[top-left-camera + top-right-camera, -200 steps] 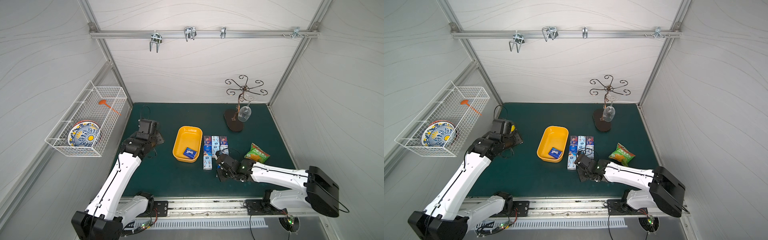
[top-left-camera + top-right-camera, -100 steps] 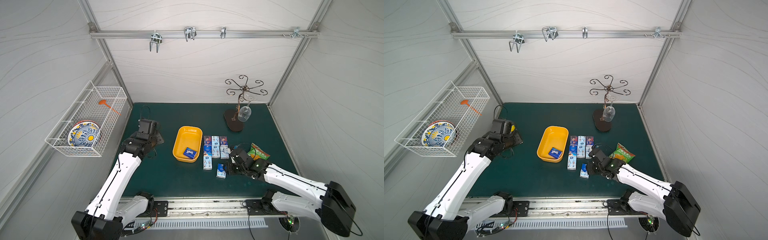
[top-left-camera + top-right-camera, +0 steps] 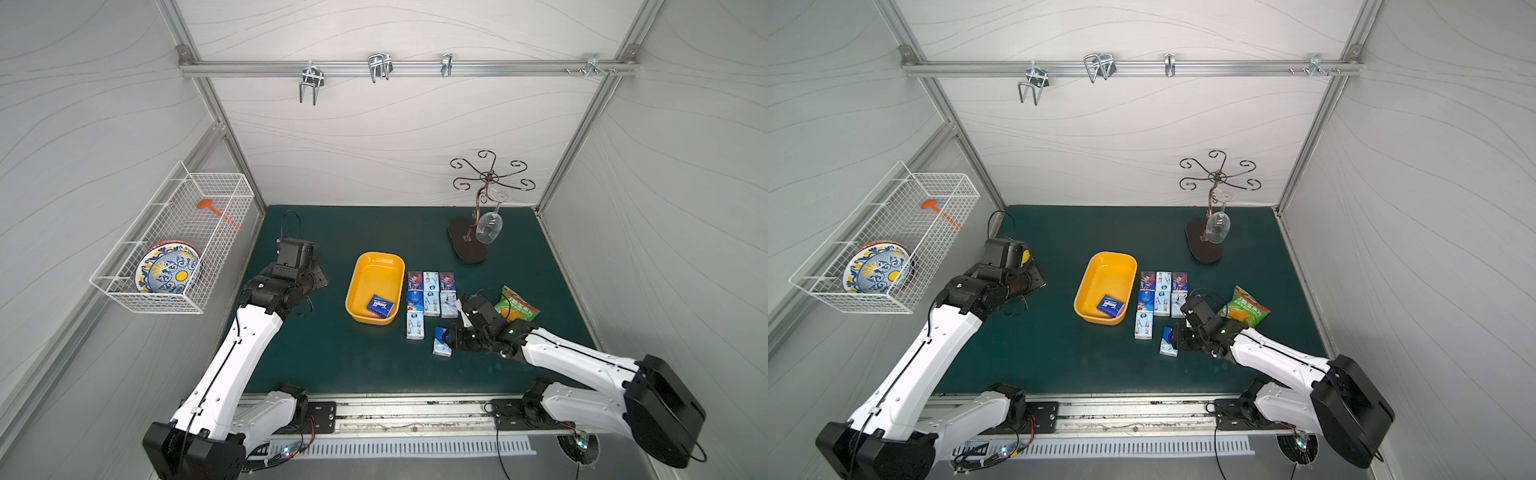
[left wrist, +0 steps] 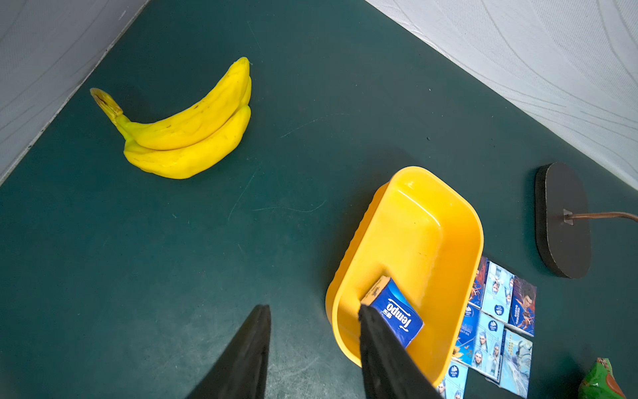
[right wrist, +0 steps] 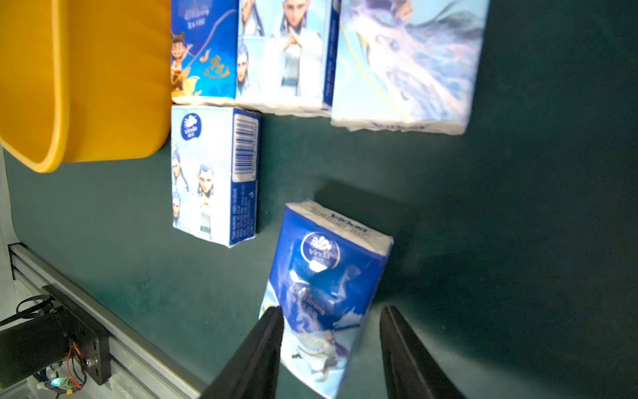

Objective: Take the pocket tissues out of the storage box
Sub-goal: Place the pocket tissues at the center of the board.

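Pocket tissues packet lying between spread right jaws, left jaws parted, empty.

Bare mat lay open between the bananas and the storage box; pocket tissues crowded the box's right-hand side, a snack bag just beyond them.

Two bananas lie on the green mat at left. A snack bag lies at right; far right, a stand holds a hanging glass. On the left wall, a wire basket holds a plate and orange spatula.
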Robot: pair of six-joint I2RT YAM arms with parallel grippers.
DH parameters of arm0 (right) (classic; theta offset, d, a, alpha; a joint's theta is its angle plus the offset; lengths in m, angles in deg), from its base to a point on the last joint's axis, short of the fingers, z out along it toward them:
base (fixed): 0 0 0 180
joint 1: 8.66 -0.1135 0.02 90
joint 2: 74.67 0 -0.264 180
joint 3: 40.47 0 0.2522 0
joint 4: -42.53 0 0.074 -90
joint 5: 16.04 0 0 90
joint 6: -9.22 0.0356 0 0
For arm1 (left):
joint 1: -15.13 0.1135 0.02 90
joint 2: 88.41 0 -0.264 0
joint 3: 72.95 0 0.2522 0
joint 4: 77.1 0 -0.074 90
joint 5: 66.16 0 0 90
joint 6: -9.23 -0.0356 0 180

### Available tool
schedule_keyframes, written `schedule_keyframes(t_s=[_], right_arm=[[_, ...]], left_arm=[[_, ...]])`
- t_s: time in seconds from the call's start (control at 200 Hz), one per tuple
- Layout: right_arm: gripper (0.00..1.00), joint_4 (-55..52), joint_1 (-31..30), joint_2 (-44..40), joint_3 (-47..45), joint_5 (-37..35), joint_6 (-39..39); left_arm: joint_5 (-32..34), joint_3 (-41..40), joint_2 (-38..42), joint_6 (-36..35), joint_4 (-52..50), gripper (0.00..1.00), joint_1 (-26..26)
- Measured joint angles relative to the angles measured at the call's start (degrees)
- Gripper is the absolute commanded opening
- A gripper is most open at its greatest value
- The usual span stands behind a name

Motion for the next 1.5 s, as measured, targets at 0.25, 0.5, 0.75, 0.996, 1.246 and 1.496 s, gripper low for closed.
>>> schedule_keyframes(t_s=[0.25,0.5,0.75,0.996,1.246,1.496], right_arm=[[0.35,3.32,0.07,3.43,-0.35,1.09,0.98],[0.34,6.58,0.24,5.62,-0.24,1.44,1.07],[0.34,7.61,0.42,9.27,2.34,1.9,-0.04],[0.33,7.58,1.11,10.97,3.78,2.25,-1.4],[0.34,7.63,2.21,12.31,4.87,2.54,-2.16],[0.35,8.15,2.62,13.57,5.66,2.71,-2.86]], left_arm=[[0.04,0.0,0.0,-0.02,0.0,0.46,0.0],[0.02,0.0,0.0,0.0,0.0,0.46,0.0],[0.04,0.0,0.0,0.0,0.0,0.46,0.0],[0.17,0.0,0.0,-0.02,0.0,0.46,0.0],[0.22,0.0,0.0,-0.02,0.0,0.46,0.0],[0.24,0.0,0.0,-0.02,0.0,0.46,0.0]])
